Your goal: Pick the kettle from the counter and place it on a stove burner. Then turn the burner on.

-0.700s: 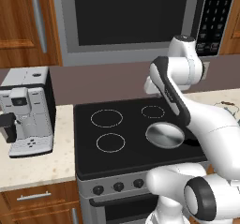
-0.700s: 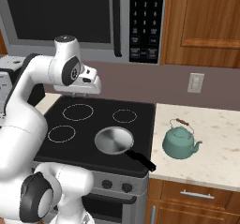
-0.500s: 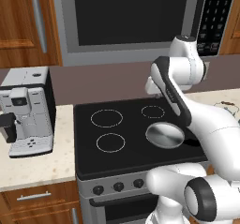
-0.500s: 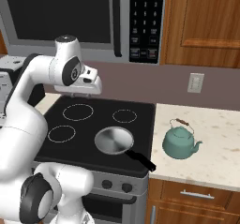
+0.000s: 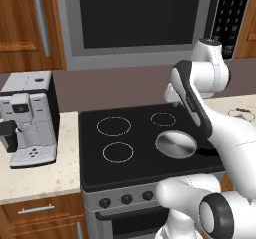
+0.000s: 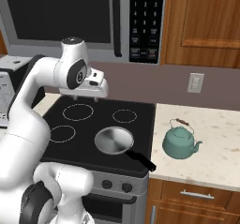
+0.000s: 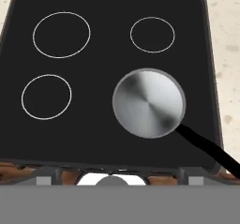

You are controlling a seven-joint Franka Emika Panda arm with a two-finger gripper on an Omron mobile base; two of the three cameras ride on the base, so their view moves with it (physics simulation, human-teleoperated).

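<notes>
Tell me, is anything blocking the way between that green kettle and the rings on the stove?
Partly. The silver pan covers the front ring nearest the kettle, its black handle pointing toward the counter. The small back ring beside the counter looks free.

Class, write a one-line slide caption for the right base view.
Open hand hovers above the cooktop; pan sits front right, kettle waits on the counter.
</notes>
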